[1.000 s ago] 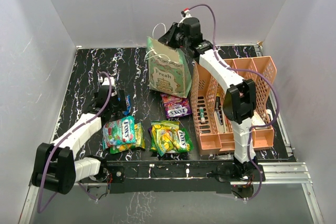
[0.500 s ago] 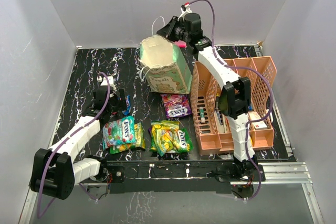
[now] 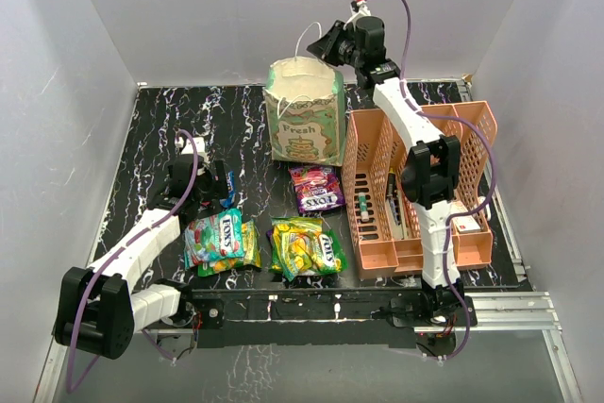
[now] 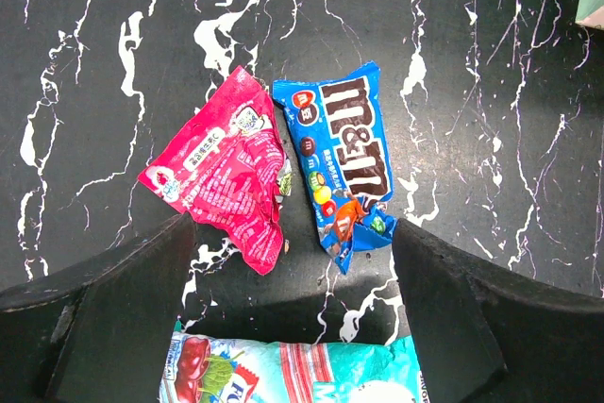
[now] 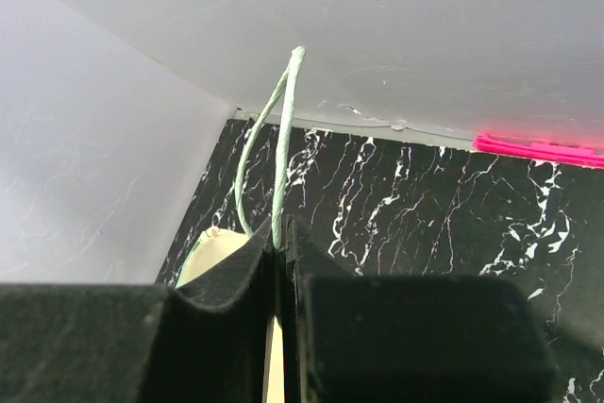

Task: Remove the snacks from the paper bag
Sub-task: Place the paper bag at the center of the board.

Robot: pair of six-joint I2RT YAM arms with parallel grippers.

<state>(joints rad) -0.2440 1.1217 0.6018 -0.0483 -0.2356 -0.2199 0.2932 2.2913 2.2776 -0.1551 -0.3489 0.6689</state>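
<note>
pinching the paper bag (image 3: 304,125) by its cord handle (image 5: 283,139) is the right gripper (image 5: 281,261); left gripper (image 4: 288,299) spread (above m&m's packet (image 4: 344,162)).

Right gripper (image 5: 281,261): jaws pressed together on the cord handle (image 5: 288,110), whose loop rises above them.
Paper bag (image 5: 222,247): cream edge, just above left finger.
Tabletop (image 5: 425,205): black, white-veined.
Pink strip (image 5: 538,148): far right edge.

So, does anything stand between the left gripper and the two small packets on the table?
Nothing visible does. The left gripper has open jaws, and the red packet and the blue packet lie uncovered on the table just ahead of them, side by side.
</note>
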